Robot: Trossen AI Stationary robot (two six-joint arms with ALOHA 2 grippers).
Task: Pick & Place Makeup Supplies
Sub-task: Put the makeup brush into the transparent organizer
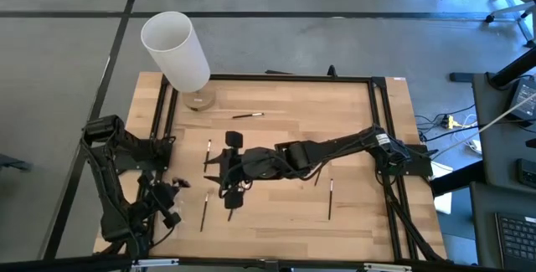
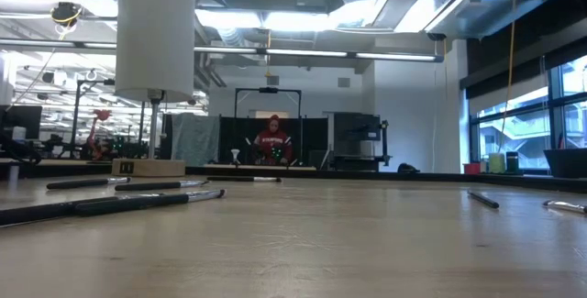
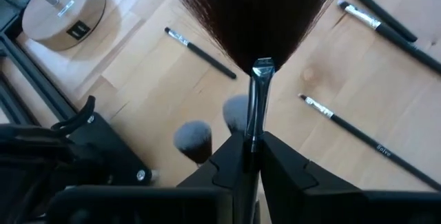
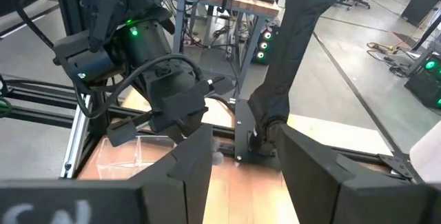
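**Left gripper clamps a fluffy brush; right arm stretched across the table**

From above we see the left arm folded at the table's left edge, its gripper (image 1: pixel 172 190) just above the front-left part of the wooden table (image 1: pixel 352 121). In the left wrist view its two dark fingers (image 3: pixel 220 172) are closed tight on the fluffy brush (image 3: pixel 256 24), pinching the silver ferrule so the wide dark fan of bristles stands out beyond the fingertips.

The right arm reaches in from the right edge and lies stretched toward the table's middle, its gripper (image 1: pixel 230 171) over the boards near the centre. In the right wrist view we see its fingers (image 4: pixel 196 165) spread well apart with nothing between them.

Most other makeup brushes lie loose on the wood: one (image 1: pixel 248 115) near the back, one (image 1: pixel 208 153) just left of the right gripper, one (image 1: pixel 203 212) toward the front left, and one (image 1: pixel 331 199) right of centre. They are thin, dark-handled sticks with small pale ferrules and tips. In the low view several (image 2: pixel 138 199) lie flat at the left.

The tall white cylinder (image 1: pixel 176 50) stands on a round wooden base (image 1: pixel 199 100) at the back-left corner.
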